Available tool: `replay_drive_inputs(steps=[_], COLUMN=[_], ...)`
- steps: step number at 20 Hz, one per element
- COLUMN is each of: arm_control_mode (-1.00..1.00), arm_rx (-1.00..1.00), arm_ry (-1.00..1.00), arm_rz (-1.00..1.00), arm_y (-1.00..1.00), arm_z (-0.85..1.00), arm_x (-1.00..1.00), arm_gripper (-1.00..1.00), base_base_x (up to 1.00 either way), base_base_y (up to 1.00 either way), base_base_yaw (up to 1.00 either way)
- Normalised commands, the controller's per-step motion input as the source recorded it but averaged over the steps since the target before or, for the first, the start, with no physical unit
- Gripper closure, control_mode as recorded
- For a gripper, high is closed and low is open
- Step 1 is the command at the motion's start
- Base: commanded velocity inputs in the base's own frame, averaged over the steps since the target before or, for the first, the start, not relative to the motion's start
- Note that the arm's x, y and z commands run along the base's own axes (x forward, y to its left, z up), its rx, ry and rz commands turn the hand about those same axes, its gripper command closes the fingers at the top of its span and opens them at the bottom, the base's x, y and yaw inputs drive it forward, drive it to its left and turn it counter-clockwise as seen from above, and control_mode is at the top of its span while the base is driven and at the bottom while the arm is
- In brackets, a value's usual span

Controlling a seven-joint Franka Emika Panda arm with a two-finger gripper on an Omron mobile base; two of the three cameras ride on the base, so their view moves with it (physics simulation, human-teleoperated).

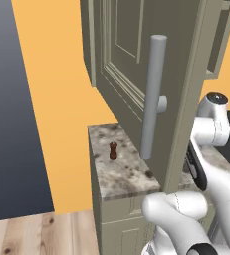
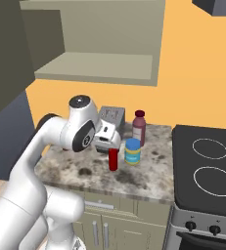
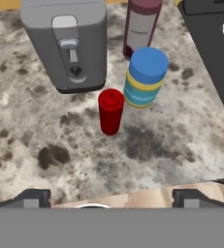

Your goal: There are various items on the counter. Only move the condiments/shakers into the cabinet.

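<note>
Tabletop (image 3: pixel 181 140) first: we take the red bottle (image 3: pixel 110 111) standing upright on it as our landmark. Just behind that bottle, on its right in the hand view, stands a jar (image 3: pixel 144 77) with a blue lid and striped sides, apart from it by a narrow gap. Behind the jar rises a taller bottle (image 3: pixel 140 29) with a maroon cap. Behind the red bottle on its other side sits a grey toaster (image 3: pixel 67 43), close but not touching.

Our claw (image 3: pixel 111 198) hangs released, its two dark tips spread wide near the front edge of the tabletop, with nothing between them; the red bottle stands ahead of them, roughly centred in the gap. In the right base view we see the arm bent over the tabletop with its hand just above the red bottle (image 2: pixel 113 159).

We see the shaker (image 1: pixel 113 151) in the left base view, upright near the tabletop's far left end, well apart from the red bottle. The cabinet (image 1: pixel 131 64) door stands swung open above it, its bar handle (image 1: pixel 153 97) facing us.
</note>
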Motion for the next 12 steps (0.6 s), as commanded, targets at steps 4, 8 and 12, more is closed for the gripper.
replay_drive_inputs(steps=[4,8,12], arm_control_mode=[-1.00,-1.00,-1.00], arm_rx=[0.00,-0.06,-0.03], arm_ry=[0.00,0.00,0.00], arm_rz=[0.00,0.00,0.00], arm_y=[0.05,0.00,0.00], arm_z=[-0.32,-0.34,-0.27], arm_x=[0.24,0.22,0.07], arm_gripper=[-1.00,-1.00,-1.00], base_base_x=[0.00,0.00,0.00], base_base_y=[0.00,0.00,0.00], base_base_yaw=[0.00,0.00,0.00])
